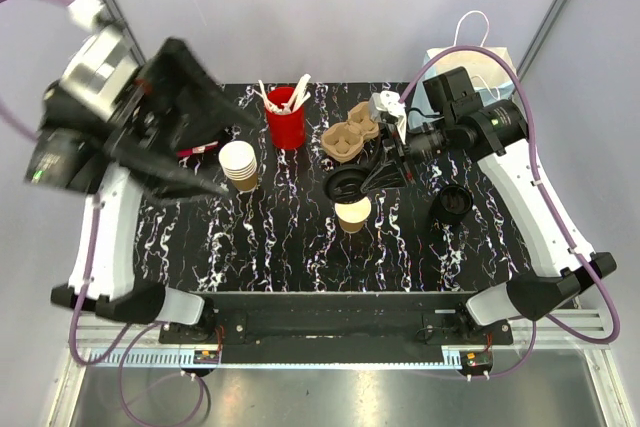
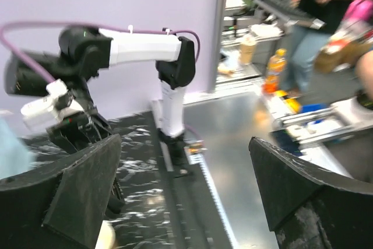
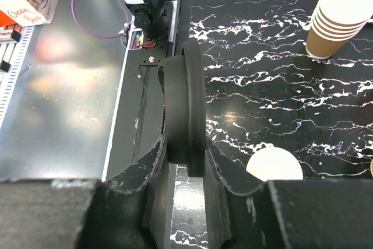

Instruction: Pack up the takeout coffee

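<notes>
The takeout coffee cup (image 1: 352, 213), tan kraft paper with a white inside, stands upright at mid-table. Its white opening also shows in the right wrist view (image 3: 274, 165). My right gripper (image 1: 378, 175) is shut on a black plastic lid (image 1: 345, 187) and holds it well above the cup. In the right wrist view the lid (image 3: 185, 109) stands on edge between my fingers (image 3: 152, 170). My left gripper (image 1: 222, 152) is raised high at the left, blurred, jaws wide open and empty. Its fingers (image 2: 70, 193) frame the table's near edge.
A stack of kraft cups (image 1: 238, 164) stands left of centre, also in the right wrist view (image 3: 341, 16). A red cup of white utensils (image 1: 285, 117) and a brown pulp carrier (image 1: 350, 133) stand at the back. Black lids (image 1: 452, 204) lie right. A bag (image 1: 470, 65) sits back right.
</notes>
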You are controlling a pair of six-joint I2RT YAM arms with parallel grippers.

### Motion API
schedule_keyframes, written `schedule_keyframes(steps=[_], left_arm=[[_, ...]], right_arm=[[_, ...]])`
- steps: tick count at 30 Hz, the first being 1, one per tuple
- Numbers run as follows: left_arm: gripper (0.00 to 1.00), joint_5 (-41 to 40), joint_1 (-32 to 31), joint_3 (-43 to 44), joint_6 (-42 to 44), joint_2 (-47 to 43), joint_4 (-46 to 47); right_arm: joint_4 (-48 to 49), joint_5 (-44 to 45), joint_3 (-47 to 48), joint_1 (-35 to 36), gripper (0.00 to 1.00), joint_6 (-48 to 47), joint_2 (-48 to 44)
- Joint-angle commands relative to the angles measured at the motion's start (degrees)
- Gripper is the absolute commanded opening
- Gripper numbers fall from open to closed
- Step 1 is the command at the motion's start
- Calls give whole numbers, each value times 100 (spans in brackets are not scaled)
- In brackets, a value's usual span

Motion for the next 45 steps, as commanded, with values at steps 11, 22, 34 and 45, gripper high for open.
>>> schedule_keyframes(steps=[11,22,34,45], left_arm=[[99,500,1764,764,-103,-87,2086],[99,-1363,3787,-829,5267,-1659,-4314],[99,-7545,688,-1625,12480,-1862,-11045],[99,-6362,-1187,-2771,13363,-1582,-11440]], right_arm=[[483,-243,-27,20,12,451,-74],[668,-217,-106,20,12,627,-82],[668,117,-247,20,12,592,23],[-377,697,-185,20,12,-330,559]])
